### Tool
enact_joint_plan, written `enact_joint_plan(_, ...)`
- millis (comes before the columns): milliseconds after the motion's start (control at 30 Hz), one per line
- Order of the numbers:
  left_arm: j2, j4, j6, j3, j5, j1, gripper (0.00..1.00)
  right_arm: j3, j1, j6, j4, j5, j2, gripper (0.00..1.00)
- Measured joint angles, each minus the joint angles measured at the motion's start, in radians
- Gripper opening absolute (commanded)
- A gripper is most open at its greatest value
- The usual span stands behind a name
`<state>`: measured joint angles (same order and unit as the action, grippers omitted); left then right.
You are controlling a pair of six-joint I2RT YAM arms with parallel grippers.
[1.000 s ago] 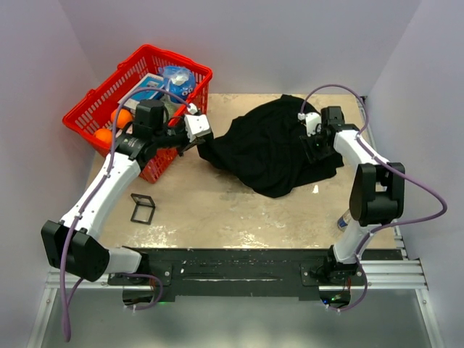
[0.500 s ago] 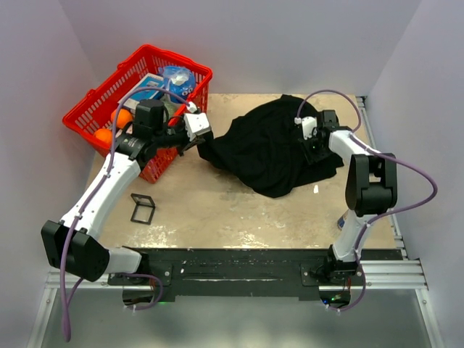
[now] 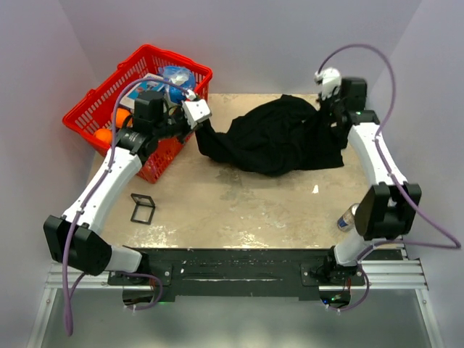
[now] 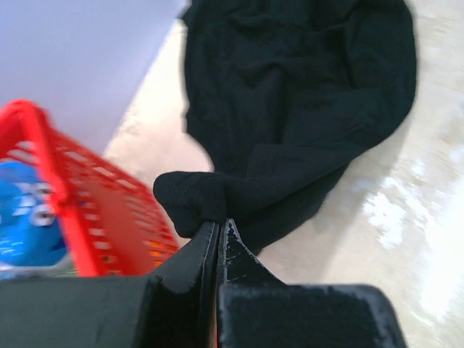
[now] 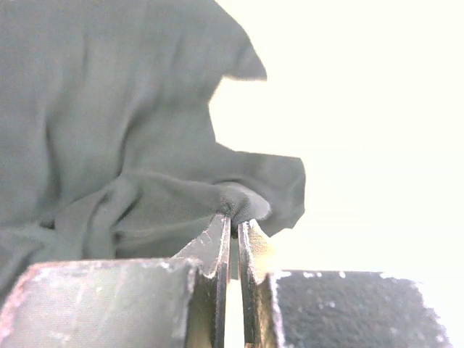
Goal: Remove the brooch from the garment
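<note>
The garment is seen rumpled and drawn out sideways across the far half of the table. Only plain black cloth is shown in all three views, and the brooch cannot be made out in any of them. At the garment's left end, a bunched fold is pinched between the closed jaws of the left gripper, and the cloth is pulled to a narrow point there. At the garment's far right corner, a small fold is clamped by the right gripper, whose jaws are closed on it with only a thin slit between them. A red basket is placed just beside the garment's left end, and a blue-and-white round container and orange items are held in it. A small black square frame is laid flat well apart from the garment, off its near left side. A small white scrap is seen near the garment's near right edge. Farther out the same way a small bottle-like object is partly hidden by the right arm.
</note>
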<state>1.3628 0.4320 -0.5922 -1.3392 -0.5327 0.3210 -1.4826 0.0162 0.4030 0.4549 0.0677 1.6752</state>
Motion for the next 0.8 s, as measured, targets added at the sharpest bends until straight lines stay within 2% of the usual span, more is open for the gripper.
enact_joint_plan(233,0.145,-0.169,0.095,-0.204,0.214,-0.002,0.0,-0.208,-0.059,-0.045,-0.175,-0.053,-0.146,0.0)
enact_joint_plan(367,0.228,-0.252,0.111,-0.352,0.36,-0.015,0.0,-0.295,-0.148,-0.113,-0.218,-0.093,-0.135,0.0)
enact_joint_plan(533,0.285,-0.339,0.085,-0.46,0.526,-0.048,0.0,-0.355,-0.229,-0.169,-0.216,-0.129,-0.109,0.0)
enact_joint_plan(667,0.292,-0.391,0.074,-0.483,0.554,-0.066,0.0,-0.383,-0.277,-0.194,-0.216,-0.129,-0.108,0.0)
enact_joint_plan(800,0.292,-0.419,0.085,-0.505,0.515,-0.064,0.0,-0.424,-0.3,-0.214,-0.215,-0.117,-0.108,0.0)
